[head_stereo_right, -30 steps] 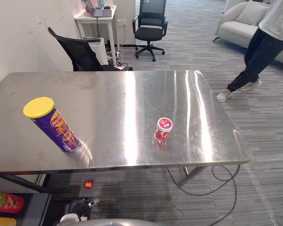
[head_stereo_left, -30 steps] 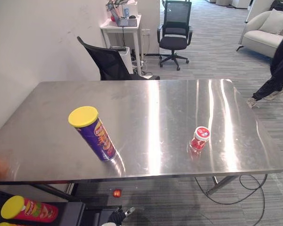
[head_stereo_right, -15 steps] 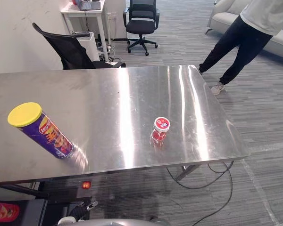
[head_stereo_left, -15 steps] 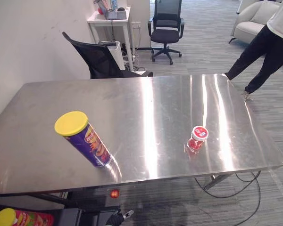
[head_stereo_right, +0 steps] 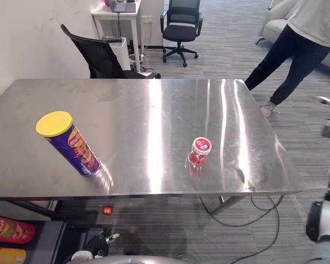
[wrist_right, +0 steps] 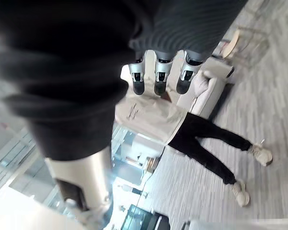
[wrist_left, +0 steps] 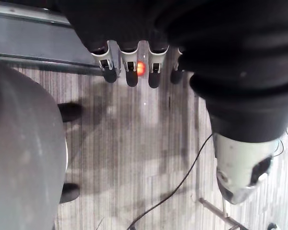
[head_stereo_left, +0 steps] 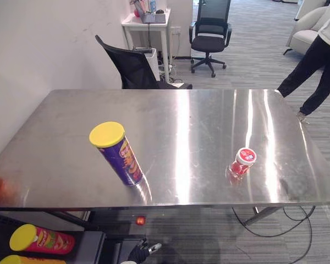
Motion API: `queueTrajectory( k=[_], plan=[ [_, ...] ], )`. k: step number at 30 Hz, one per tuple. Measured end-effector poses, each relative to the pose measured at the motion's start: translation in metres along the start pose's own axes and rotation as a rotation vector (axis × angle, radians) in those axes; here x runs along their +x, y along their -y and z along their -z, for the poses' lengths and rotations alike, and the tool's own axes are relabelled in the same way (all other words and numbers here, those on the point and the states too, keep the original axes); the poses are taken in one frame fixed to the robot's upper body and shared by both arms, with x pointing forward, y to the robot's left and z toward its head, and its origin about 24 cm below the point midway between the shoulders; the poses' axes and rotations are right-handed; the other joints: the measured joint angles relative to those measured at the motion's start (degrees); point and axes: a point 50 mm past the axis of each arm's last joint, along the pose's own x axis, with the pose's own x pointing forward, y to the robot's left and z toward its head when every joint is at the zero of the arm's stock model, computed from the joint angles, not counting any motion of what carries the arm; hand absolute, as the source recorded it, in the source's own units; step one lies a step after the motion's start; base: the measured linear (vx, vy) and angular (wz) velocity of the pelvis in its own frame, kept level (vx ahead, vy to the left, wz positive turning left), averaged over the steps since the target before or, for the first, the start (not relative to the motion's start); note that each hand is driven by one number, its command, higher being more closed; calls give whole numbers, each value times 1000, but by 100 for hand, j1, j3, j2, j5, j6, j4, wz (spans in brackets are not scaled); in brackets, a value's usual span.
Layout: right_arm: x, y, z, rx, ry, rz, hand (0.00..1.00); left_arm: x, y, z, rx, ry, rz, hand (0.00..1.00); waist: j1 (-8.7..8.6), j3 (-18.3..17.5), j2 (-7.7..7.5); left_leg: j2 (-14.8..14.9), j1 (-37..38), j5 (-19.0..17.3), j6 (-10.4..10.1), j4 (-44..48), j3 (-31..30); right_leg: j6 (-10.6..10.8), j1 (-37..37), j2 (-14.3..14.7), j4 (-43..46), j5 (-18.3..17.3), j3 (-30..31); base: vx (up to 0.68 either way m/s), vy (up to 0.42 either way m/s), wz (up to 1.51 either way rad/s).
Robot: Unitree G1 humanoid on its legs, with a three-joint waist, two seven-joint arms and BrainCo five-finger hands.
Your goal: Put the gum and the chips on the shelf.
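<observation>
chips tube [head_stereo_left: 118, 154]: purple cylinder, yellow lid, standing by front edge, left, of glossy steel tabletop [head_stereo_left: 181, 115] | gum jar [head_stereo_left: 242, 163]: small, red, white-capped, front edge, right | left hand [wrist_left: 130, 64], right hand [wrist_right: 159, 79]: fingers straight, empty

Steel tabletop [head_stereo_left: 209, 126] across middle, glare streaks running 12 to 6 o'clock. Black mesh chair [head_stereo_left: 129, 69] just beside tabletop's far edge, 11 o'clock, backrest tilted. White desk [head_stereo_left: 148, 25] beyond chair, 12 o'clock, against pale wall [head_stereo_left: 44, 49]; laptop [head_stereo_left: 152, 17] on top. Second black swivel chair [head_stereo_left: 210, 38] near desk, 1 o'clock side. Person [head_stereo_right: 297, 49] in dark trousers and light top, legs spread, on grey carpet [head_stereo_left: 253, 66] at 2 o'clock, apart from tabletop. Pale sofa [head_stereo_left: 305, 36] behind person.
</observation>
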Motion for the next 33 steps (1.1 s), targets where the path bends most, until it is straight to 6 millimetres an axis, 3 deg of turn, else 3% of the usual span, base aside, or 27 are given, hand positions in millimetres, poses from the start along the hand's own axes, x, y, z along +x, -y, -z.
queueTrajectory(
  k=[4,5,7,8,9,10,11,12,13,14,15,17,19,24,29,33],
  plan=[
    [-2,-75,-6,-24,48,-199,0,2,-1,-9,6,32,-1,0,23,250,27,-83,-84,149,27,-4,-51,9,-23,-44,-57,1,-66,-114,-3,6],
    [-3,-84,-8,-34,52,-227,0,2,0,-11,8,35,1,0,35,284,12,-84,-101,169,23,-5,-74,25,-26,-42,-73,10,-79,-124,-15,19],
    [0,-105,-32,-111,116,-323,0,2,0,-10,5,36,0,0,3,302,11,-51,-176,235,25,-6,-184,36,-44,-43,-91,18,-170,-114,-33,24],
    [3,-103,-59,-210,210,-344,0,2,-1,-12,1,44,-2,0,35,305,32,-59,-181,232,24,-5,-163,38,-66,-36,-106,20,-164,-83,-16,10],
    [1,-101,-73,-272,272,-357,0,2,0,-13,-1,49,-2,0,87,291,58,-36,-182,232,24,-5,-158,38,-77,-31,-113,20,-157,-55,0,-5],
    [-14,-100,-98,-385,430,-376,0,3,0,-15,-2,55,-2,0,154,262,52,-19,-190,234,27,-5,-139,38,-103,-20,-101,21,-127,4,-7,-8],
    [-24,-102,-108,-408,502,-390,0,3,-1,-15,-1,54,-5,0,128,259,24,-14,-190,234,25,-6,-136,38,-101,-14,-94,22,-122,38,-20,-10],
    [-47,-104,-122,-329,619,-448,0,2,-4,-14,5,48,-9,0,59,246,-43,0,-191,229,20,-7,-119,37,-106,-2,-101,23,-101,66,-21,-3],
    [-74,-98,-122,-261,705,-502,0,2,-7,-13,8,43,-12,0,-7,232,-113,8,-198,225,13,-7,-118,37,-103,5,-104,23,-98,60,-16,0],
    [-87,-95,-119,-247,732,-525,0,1,-8,-12,9,40,-14,0,-43,217,-138,10,-214,225,13,-7,-125,37,-110,8,-102,23,-97,74,-11,-2],
    [-116,-93,-107,-210,777,-607,0,0,-10,-9,10,34,-15,0,-99,183,-181,14,-252,227,14,-7,-119,14,-138,14,-95,41,-67,62,-5,-7],
    [-129,-98,-94,-199,763,-663,0,0,-11,-6,13,18,-16,0,-250,173,-187,30,-248,229,15,-7,-108,-15,-156,29,-95,78,-29,29,-4,-16],
    [-130,-99,-85,-208,726,-689,0,-1,-11,-2,17,1,-13,0,-344,129,-182,55,-271,229,15,-9,-106,-28,-211,54,-96,110,44,-42,-9,-17],
    [-130,-95,-83,-226,724,-675,0,-1,-10,1,15,-12,-6,0,-330,-45,-151,179,-382,274,-58,-13,-170,-77,-323,149,-73,121,49,-93,-31,2],
    [-135,-87,-92,-233,767,-653,0,-1,-10,3,14,-15,-5,0,-326,-69,-156,284,-385,353,-158,-15,-211,-145,-342,250,-82,39,11,-77,-37,2],
    [-135,-76,-98,-240,792,-598,0,-4,-11,10,11,-32,-8,0,-337,-288,-213,301,-486,385,-141,-15,-216,-91,-424,269,-94,74,12,18,-4,0]
  ],
)
